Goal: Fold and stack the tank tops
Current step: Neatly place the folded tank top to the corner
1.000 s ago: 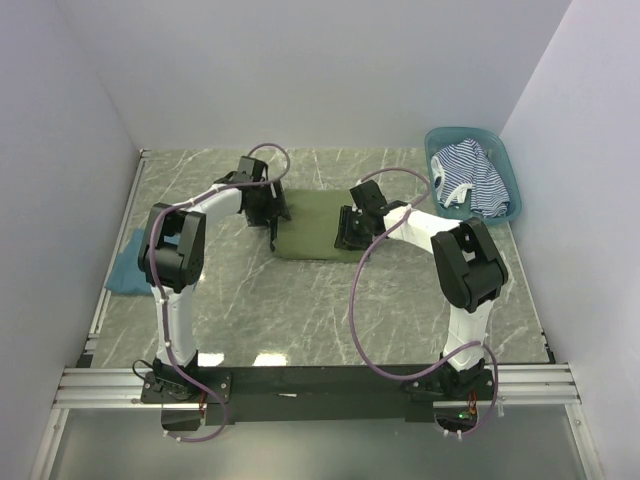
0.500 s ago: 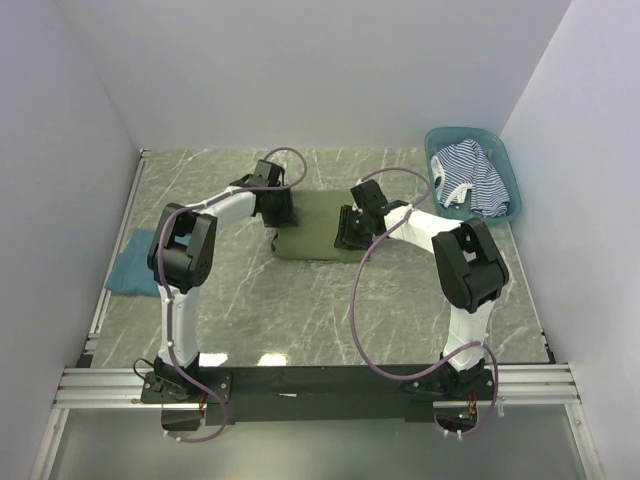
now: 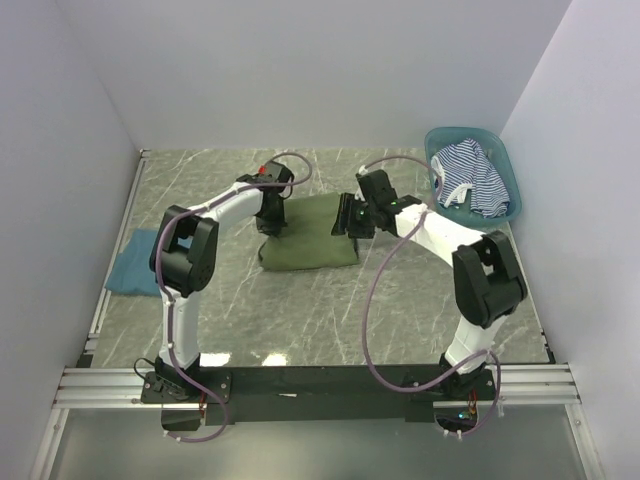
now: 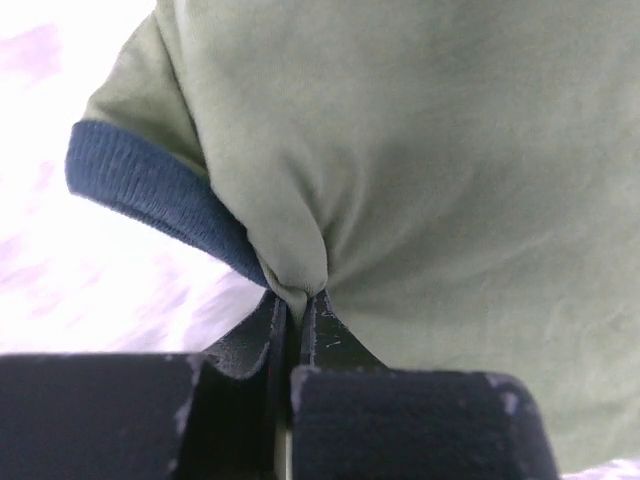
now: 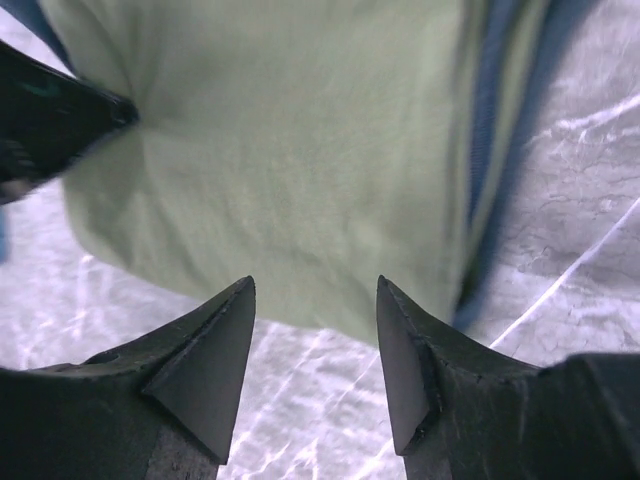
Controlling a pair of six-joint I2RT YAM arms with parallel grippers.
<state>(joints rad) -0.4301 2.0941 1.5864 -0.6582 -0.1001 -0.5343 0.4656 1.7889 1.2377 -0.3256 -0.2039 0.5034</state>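
The olive-green tank top (image 3: 312, 240) lies folded in the middle of the table, its navy trim (image 4: 140, 190) showing at the left edge. My left gripper (image 4: 295, 298) is shut on a pinched fold of that left edge; from above it sits at the cloth's left side (image 3: 268, 220). At the top's right edge my right gripper (image 5: 315, 290) stands open just off the olive cloth (image 5: 290, 150), holding nothing. The teal-blue tank top (image 3: 133, 264) lies folded at the far left. The striped tank top (image 3: 470, 178) is heaped in the basket.
The teal plastic basket (image 3: 510, 165) stands at the back right corner by the wall. White walls close in the table on the left, back and right. A metal rail (image 3: 110, 290) runs along the left table edge.
My left gripper has shut on the olive top's left edge, and the cloth's near left corner has shifted towards the front left. My right gripper has risen and opened a little wider.
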